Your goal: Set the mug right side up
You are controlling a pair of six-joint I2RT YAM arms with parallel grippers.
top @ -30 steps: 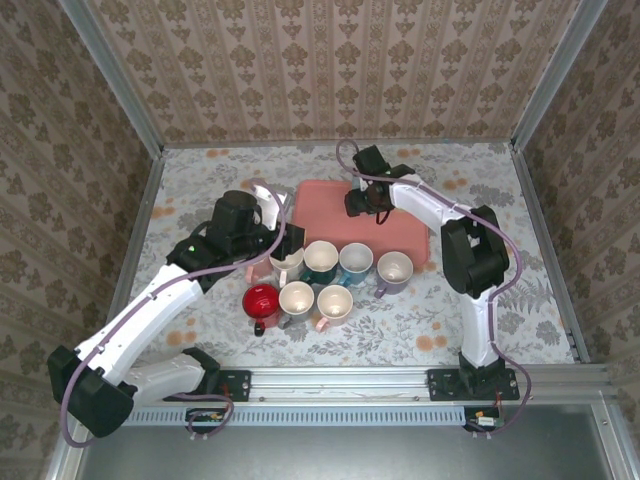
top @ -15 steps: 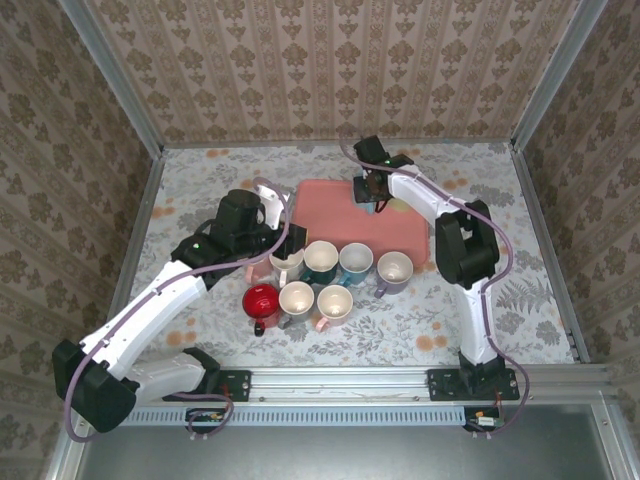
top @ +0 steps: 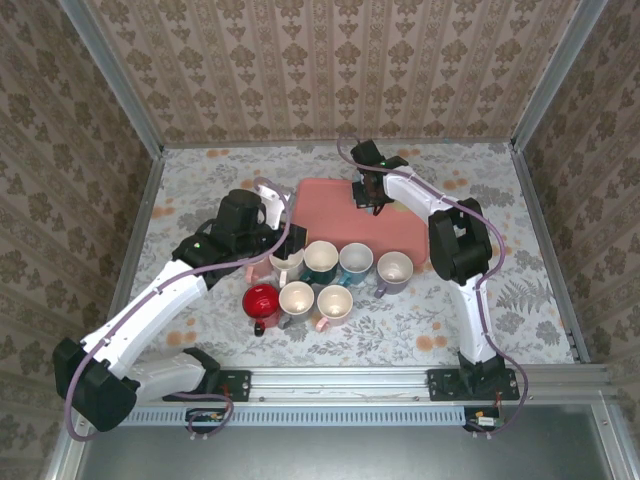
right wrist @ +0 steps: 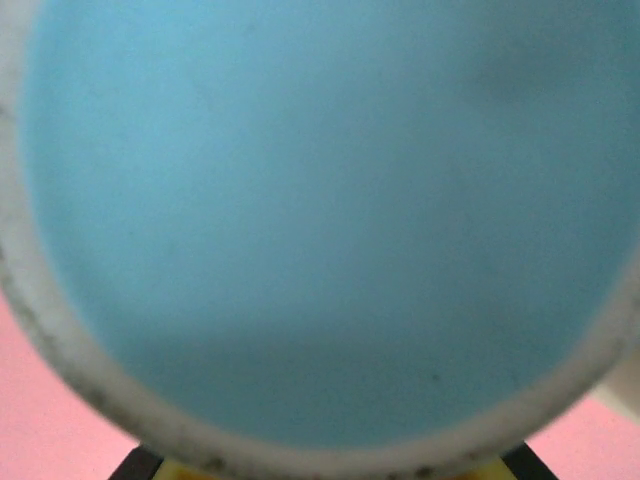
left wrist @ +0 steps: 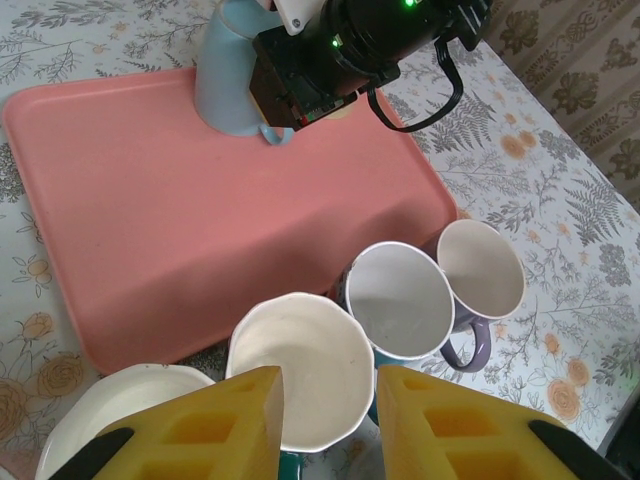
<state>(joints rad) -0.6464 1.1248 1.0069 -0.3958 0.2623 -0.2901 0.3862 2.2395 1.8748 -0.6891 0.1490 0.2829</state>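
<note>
Since a second ago, the right arm [top: 455, 240] has drawn its elbow in toward the left and pushed the right gripper [top: 370, 196] a little farther, up to the far part of the pink tray [left wrist: 180, 220]. We see the light blue mug [left wrist: 230, 70] standing mouth down there, close to the tray's far rim, its handle low against the tray. The gripper's black body is pressed against the mug's right side. From the right wrist camera we look straight at the mug's blue base and its pale unglazed ring, too close for us to tell how the fingers stand.

The left gripper [left wrist: 328, 425] hovers over the cream mug [left wrist: 300, 365], its yellow fingers [left wrist: 215, 440] apart and holding nothing. That mug sits in a tight cluster with a teal mug [left wrist: 397, 298], a lilac mug [left wrist: 480, 268] and a red mug [top: 260, 298], just off the tray's near edge. Between the cluster and the blue mug the tray lies bare. The table [top: 520, 300] is open to the right of the tray.
</note>
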